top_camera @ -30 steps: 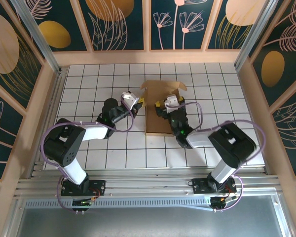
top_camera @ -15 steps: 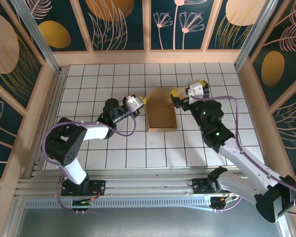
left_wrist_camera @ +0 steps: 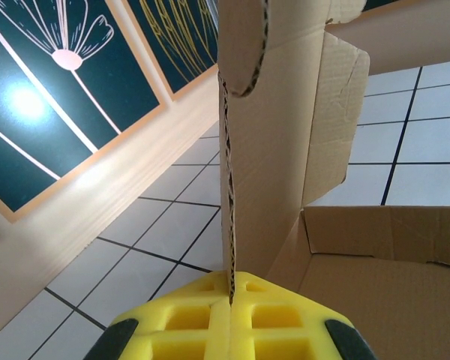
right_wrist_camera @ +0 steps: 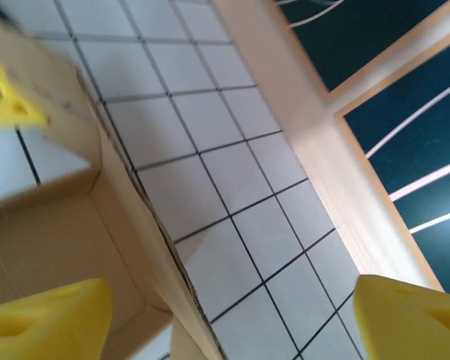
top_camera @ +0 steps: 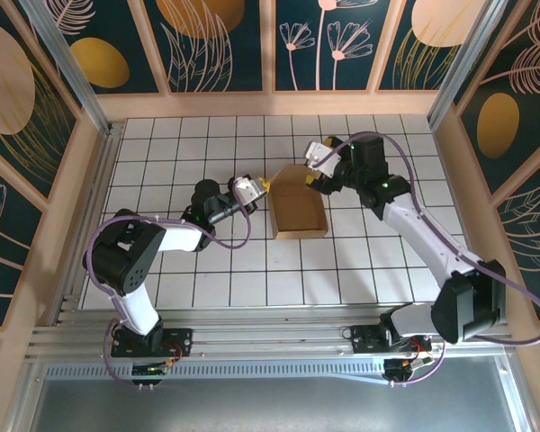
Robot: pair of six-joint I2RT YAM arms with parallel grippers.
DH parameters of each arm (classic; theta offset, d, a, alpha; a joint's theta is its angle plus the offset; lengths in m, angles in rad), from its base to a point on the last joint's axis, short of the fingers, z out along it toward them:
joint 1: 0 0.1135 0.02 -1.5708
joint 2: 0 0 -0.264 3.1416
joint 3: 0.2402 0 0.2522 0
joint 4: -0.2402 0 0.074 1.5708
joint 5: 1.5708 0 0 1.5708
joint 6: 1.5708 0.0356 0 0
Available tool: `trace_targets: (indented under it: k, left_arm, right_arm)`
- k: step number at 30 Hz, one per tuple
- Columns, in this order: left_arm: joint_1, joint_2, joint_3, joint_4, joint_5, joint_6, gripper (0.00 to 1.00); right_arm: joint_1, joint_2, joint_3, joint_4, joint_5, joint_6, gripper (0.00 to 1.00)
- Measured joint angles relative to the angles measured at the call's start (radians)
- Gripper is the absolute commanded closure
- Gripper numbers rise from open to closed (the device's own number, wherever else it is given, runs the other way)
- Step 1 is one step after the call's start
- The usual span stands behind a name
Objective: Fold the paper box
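The brown paper box lies mid-table as a shallow tray with raised walls. My left gripper is shut on the box's raised back flap, and in the left wrist view its yellow fingertips pinch the upright corrugated edge of the paper box. My right gripper hovers open at the box's far right corner. In the right wrist view its yellow fingers stand wide apart, with the box's wall passing between them untouched; the gripper's midpoint lies over the tiles.
White tiled table with wooden rails and dark flowered panels on three sides. A yellow pad of the other gripper shows at the box's far wall. Open tiles lie in front of and behind the box.
The right arm has swung from over the box's middle out to its far right corner and stretched out. The box's flaps now stand as walls. The left gripper kept its hold.
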Motion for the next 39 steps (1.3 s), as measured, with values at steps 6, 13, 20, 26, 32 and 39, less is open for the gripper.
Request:
trace_targets:
  k: [6,13,20,26,32,39]
  left_arm:
    - [0.0,0.009,0.011,0.003,0.017,-0.016,1.0]
    - [0.0,0.033,0.014,0.028,0.017,-0.068,0.78]
    - [0.0,0.026,-0.021,0.131,-0.002,-0.172,0.36]
    - [0.003,-0.143,-0.178,0.181,-0.076,-0.34,0.35]
    - [0.065,-0.315,-0.054,-0.045,-0.192,-0.621,0.52]
    - [0.152,-0.226,0.257,-0.442,-0.217,-0.777,0.52]
  right_arm:
    - [-0.037,0.102,0.098,-0.055,-0.08,-0.089,0.59]
    - [-0.037,0.13,0.116,-0.105,-0.129,-0.124,0.75]
    - [-0.037,0.138,0.161,-0.16,-0.152,-0.129,0.81]
    - [-0.045,0.147,0.233,-0.215,-0.165,-0.152,0.87]
    - [-0.068,0.188,0.296,-0.269,-0.185,-0.174,0.93]
    - [-0.069,0.195,0.296,-0.302,-0.219,-0.173,0.92]
